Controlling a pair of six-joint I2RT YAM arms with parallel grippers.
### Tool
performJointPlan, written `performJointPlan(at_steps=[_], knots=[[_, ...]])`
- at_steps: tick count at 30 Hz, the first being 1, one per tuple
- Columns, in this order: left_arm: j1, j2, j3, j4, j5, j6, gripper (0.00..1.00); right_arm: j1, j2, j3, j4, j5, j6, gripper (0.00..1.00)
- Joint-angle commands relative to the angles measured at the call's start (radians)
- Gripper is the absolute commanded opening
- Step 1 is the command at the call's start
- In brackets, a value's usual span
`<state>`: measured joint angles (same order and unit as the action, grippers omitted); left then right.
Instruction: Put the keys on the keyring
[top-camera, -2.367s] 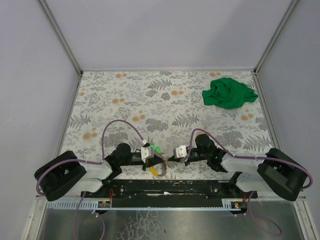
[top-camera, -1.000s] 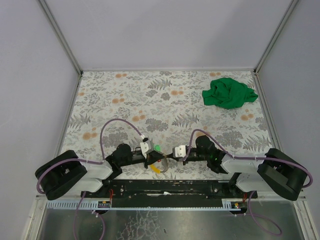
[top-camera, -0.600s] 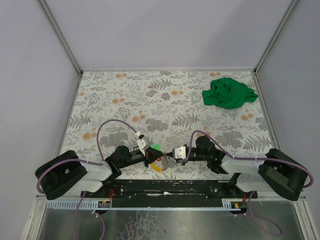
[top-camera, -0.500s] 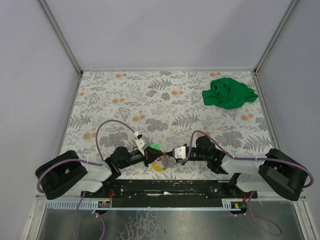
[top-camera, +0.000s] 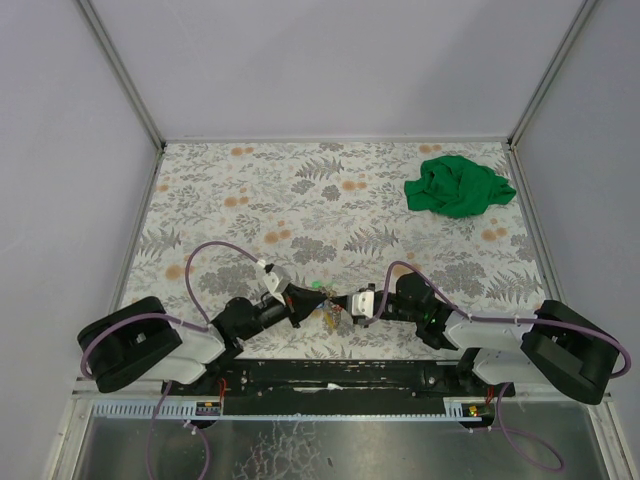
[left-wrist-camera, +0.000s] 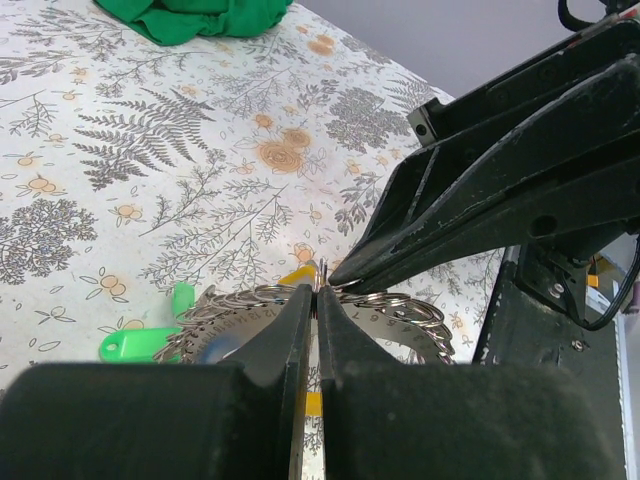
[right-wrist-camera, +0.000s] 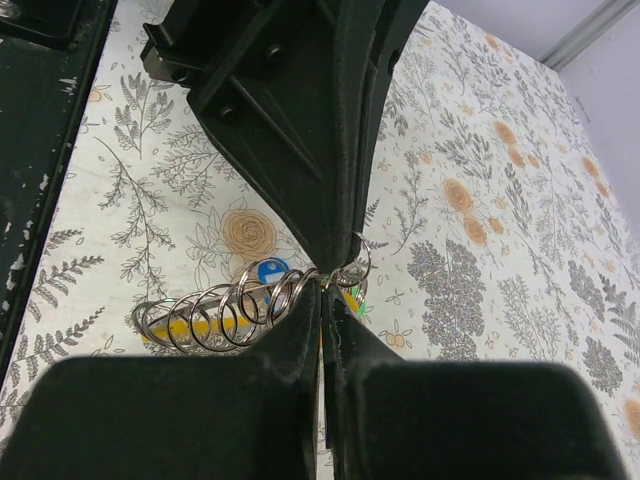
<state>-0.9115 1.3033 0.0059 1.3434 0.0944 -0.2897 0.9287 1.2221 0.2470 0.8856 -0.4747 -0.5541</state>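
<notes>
Both arms reach low and nearly flat over the table (top-camera: 230, 200), forearms stretched toward each other so that their tips meet nose to nose, well apart from the green cloth (top-camera: 458, 185) and on the near-left diagonal from it. The meeting point is the keyring (right-wrist-camera: 215, 310), which shows here as a coil of silvery loops held up above the table with a blue tag and a yellow tag tucked against it.

The left gripper (left-wrist-camera: 316, 292) has its fingers drawn together to a hairline slit, nipping a strand of the coil at its very tip. The right gripper (right-wrist-camera: 321, 285) comes in from the side nearer the cloth, pressed shut in the same way on the same strand or the one next to it; which wire each holds cannot be told. Two pinches so close together look meant to steady the wire and pry a gap in it, since a thin sprung ring will not open under one grip.

The green key (left-wrist-camera: 150, 340) shows just beside the coil, on its far side, held by neither arm. Whether it is already threaded cannot be seen, nor whether the yellow tag belongs to a loose key, so the threading looks unfinished
</notes>
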Motion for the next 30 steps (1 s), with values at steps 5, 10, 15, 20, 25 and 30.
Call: performJointPlan(at_steps=[5,10,15,20,25,30], knots=[[-0.002,0.029,-0.017,0.235,-0.122,-0.036,0.00,0.026,-0.062,-0.018,-0.042,0.061,-0.028,0.00],[-0.002,0.047,-0.028,0.233,-0.089,-0.038,0.10,0.026,-0.111,0.019,-0.127,0.090,-0.076,0.00],[-0.002,0.033,-0.032,0.169,-0.047,-0.013,0.19,0.026,-0.164,0.073,-0.258,0.095,-0.129,0.00],[0.017,-0.031,-0.012,0.029,0.053,0.046,0.25,0.025,-0.185,0.093,-0.306,0.091,-0.154,0.00],[0.061,-0.166,0.042,-0.220,0.162,0.102,0.31,0.027,-0.188,0.118,-0.362,0.089,-0.175,0.00],[0.082,-0.259,0.091,-0.419,0.248,0.119,0.36,0.026,-0.182,0.127,-0.382,0.089,-0.182,0.00]])
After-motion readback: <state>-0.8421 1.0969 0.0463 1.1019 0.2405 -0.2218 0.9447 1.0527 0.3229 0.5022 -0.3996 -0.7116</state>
